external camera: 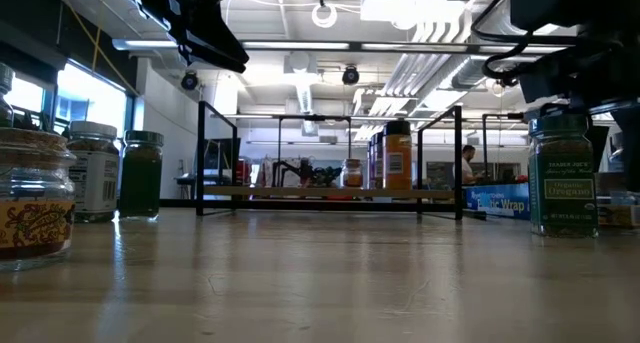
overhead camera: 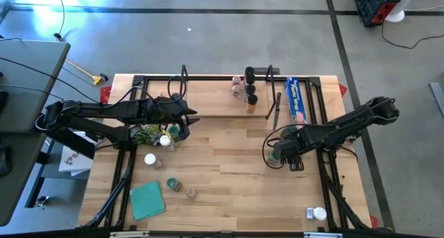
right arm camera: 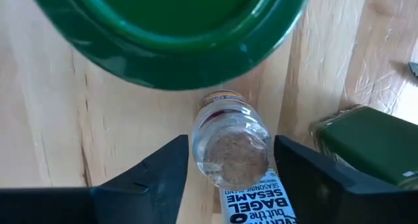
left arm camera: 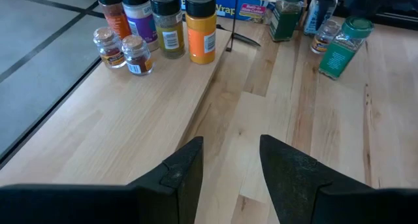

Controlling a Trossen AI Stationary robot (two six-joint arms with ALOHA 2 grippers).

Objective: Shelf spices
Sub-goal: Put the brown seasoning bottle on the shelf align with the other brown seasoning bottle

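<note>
My right gripper (right arm camera: 230,152) points down at the table's right side (overhead camera: 283,153). It is open, with one finger on either side of a small clear spice jar (right arm camera: 230,149). A green-lidded jar (right arm camera: 170,28) stands just beside it, upright on the table (external camera: 562,178). Several jars (left arm camera: 201,25) stand on the shelf's wooden board (overhead camera: 208,99) at the far middle. My left gripper (left arm camera: 232,165) hangs open and empty above the table's left part (overhead camera: 187,116).
Loose jars (overhead camera: 149,159) (overhead camera: 173,184) and a teal square (overhead camera: 147,200) lie at the near left. Another jar (overhead camera: 316,214) lies at the near right. A blue wrap box (overhead camera: 297,99) lies right of the shelf. A dark green square jar (right arm camera: 372,142) stands close to my right gripper.
</note>
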